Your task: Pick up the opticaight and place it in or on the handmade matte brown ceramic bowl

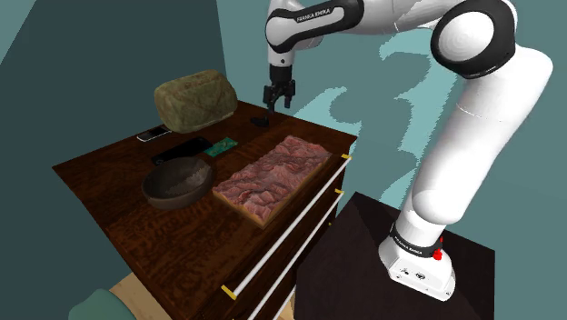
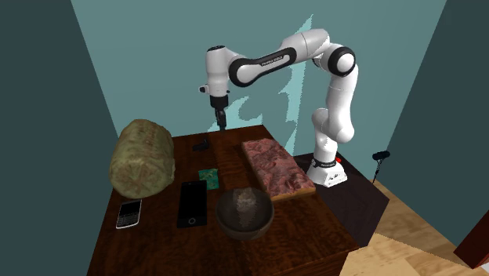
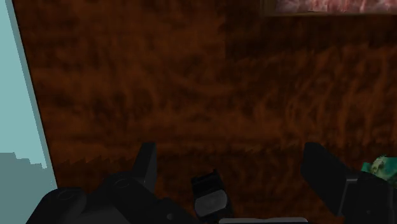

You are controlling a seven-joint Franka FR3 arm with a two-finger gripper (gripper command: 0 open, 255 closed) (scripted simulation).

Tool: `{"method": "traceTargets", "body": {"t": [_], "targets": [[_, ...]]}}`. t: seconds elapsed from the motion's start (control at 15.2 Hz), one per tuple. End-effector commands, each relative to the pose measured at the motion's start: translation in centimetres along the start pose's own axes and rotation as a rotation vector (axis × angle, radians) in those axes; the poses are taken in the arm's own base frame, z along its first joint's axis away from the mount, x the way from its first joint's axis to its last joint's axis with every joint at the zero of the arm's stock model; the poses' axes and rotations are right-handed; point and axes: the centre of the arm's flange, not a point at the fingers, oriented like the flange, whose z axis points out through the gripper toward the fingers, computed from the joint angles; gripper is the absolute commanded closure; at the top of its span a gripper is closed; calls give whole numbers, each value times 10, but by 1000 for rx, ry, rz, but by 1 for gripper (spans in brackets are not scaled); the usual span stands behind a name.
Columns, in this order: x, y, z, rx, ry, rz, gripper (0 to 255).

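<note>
Claw [image 1: 278, 98] is spread wide and pinching nothing. In the wrist view the little black opticaight [image 3: 210, 195] sits on the wood between the two fingers, and neither one touches it. In the shoulder view it's the small dark bit just under the claw, upper middle of the frame, near the back edge of the dresser top [image 1: 127, 214].

Further out there's a green card [image 1: 221, 146], then a reddish slab [image 1: 273, 173] at centre. The brown bowl [image 1: 166, 196] sits left of centre, well apart from the claw and with no opticaight in it.

My read is that it's early days — lined up over the thing, but the drop, the squeeze, the lift, the carry to the bowl and the release are all left to do.

Writing-wise, "FRANKA EMIKA" reads on the arm [image 1: 313, 15] at the top of the shoulder view. The band by the base has lettering I can't make out, and nothing on the card is legible.
</note>
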Motion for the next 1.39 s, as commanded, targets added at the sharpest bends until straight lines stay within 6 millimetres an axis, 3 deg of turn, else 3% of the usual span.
{"method": "traceTargets", "body": {"t": [0.0, 0.2, 0.73, 1.25, 1.32], "targets": [[27, 3, 9, 1, 1, -15, 0], [65, 5, 19, 3, 1, -36, 0], [66, 5, 59, 3, 1, -37, 0], [66, 5, 59, 3, 1, -37, 0], [66, 5, 59, 3, 1, -37, 255]]}}
